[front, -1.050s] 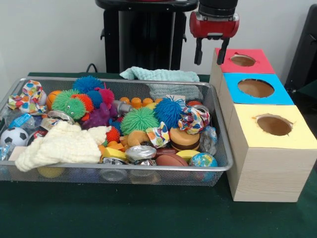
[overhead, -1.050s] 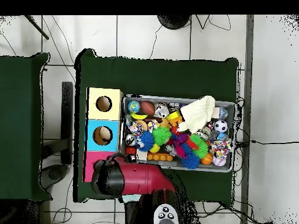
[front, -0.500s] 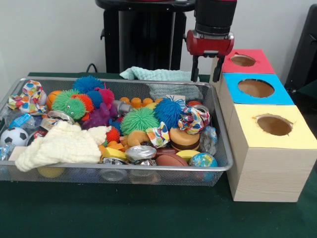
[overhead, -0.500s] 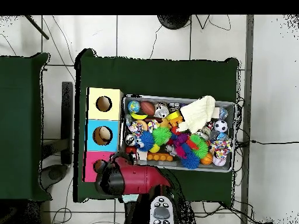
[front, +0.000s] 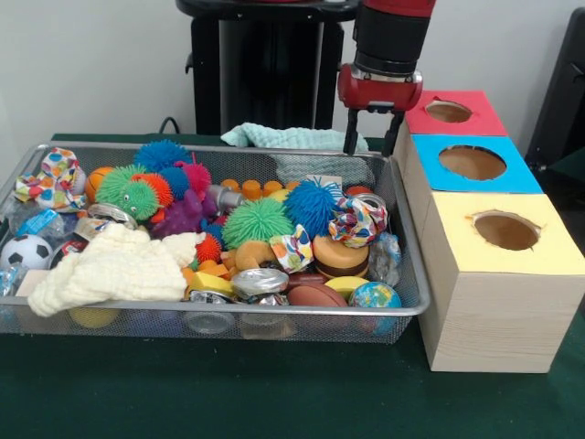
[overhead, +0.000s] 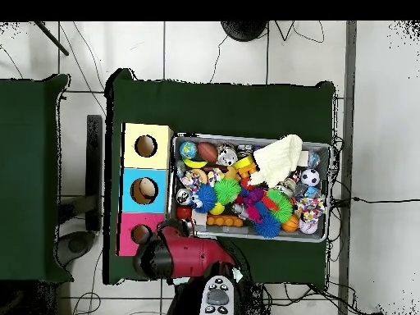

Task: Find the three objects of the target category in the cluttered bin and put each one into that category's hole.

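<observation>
Bin [front: 416,306]: wire mesh, crammed with colourful toys; gripper [front: 370,142] fingers spread, empty, above far corner.

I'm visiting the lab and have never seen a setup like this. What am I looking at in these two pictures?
It's a robot arm doing a sorting job. One picture is taken from across the table, the other from straight above. The red and black gripper hangs open and empty at the far right corner of a wire mesh bin. The bin is full of toys: spiky rubber balls, small sports balls, a cream knitted cloth, crushed cans. Beside it stands a wooden box with three round holes, topped red, blue and yellow. Nothing is held now.
</observation>
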`<state>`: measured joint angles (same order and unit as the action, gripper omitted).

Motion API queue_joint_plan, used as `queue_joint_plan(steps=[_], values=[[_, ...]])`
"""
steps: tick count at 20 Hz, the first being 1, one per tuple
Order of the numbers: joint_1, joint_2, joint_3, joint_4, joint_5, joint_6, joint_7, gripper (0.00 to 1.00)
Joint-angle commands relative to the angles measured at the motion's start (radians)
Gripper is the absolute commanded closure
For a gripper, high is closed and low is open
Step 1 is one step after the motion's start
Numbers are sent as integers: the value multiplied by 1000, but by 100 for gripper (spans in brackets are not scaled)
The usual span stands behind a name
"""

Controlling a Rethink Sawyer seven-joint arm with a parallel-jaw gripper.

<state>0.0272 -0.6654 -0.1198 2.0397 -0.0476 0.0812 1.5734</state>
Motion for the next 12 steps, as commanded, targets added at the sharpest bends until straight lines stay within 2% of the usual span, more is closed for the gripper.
queue_joint_plan(steps=[1, 6, 9, 12], values=[[-39, 22, 41, -38, -65, -179, 156, 0], [-49, 26, 58, -30, -103, -288, 174, 0], [-60, 23, 80, -18, -99, -298, 189, 0], [-31, 3, 74, -31, -63, -240, 175, 0]])
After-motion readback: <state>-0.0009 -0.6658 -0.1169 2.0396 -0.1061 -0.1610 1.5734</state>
